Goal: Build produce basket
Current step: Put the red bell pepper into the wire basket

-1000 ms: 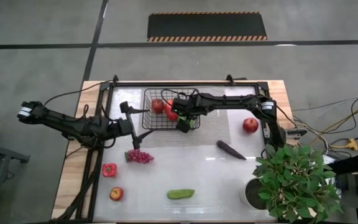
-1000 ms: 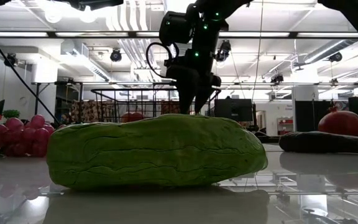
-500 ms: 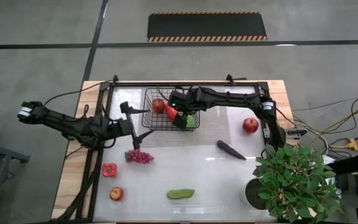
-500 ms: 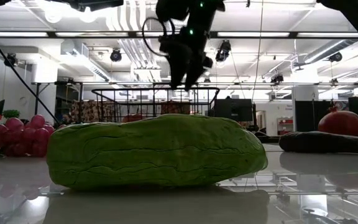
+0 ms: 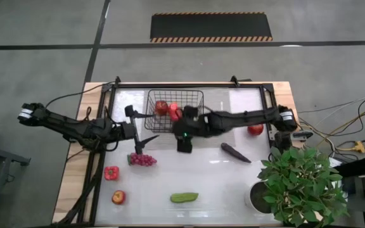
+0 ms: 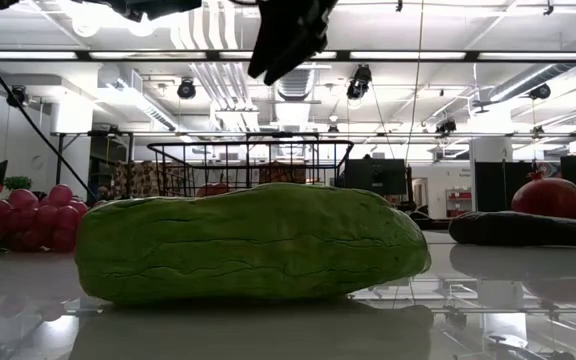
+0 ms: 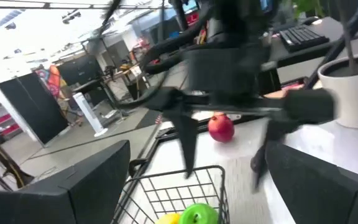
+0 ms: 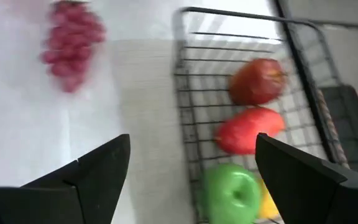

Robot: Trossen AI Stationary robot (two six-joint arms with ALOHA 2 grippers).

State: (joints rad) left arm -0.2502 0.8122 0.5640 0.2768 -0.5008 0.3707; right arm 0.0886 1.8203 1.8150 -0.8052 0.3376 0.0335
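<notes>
The black wire basket (image 5: pixel 173 111) sits at the far middle of the counter (image 5: pixel 201 171), and every other thing is placed from it here. Inside it lie a red apple (image 8: pixel 257 81), a red pepper (image 8: pixel 248 130), a green apple (image 8: pixel 232 194) and a sliver of something yellow (its kind cannot be told).

The right gripper (image 5: pixel 184 140) hangs just in front of the basket's near edge, above the counter, its fingers (image 8: pixel 82 177) spread wide and holding nothing. The left gripper (image 5: pixel 143 144) waits just off the basket's left near corner, its fingers parted and empty.

Outside the basket: purple grapes (image 5: pixel 142 159) near its left front corner, a red pepper (image 5: pixel 111 172) and an apple (image 5: pixel 118 197) farther forward on the left, the cucumber (image 5: pixel 184 197) well in front, the eggplant (image 5: pixel 236 152) to the front right, and a red fruit (image 5: pixel 255 130) to the right. A potted plant (image 5: pixel 300 183) stands at the counter's near right corner.
</notes>
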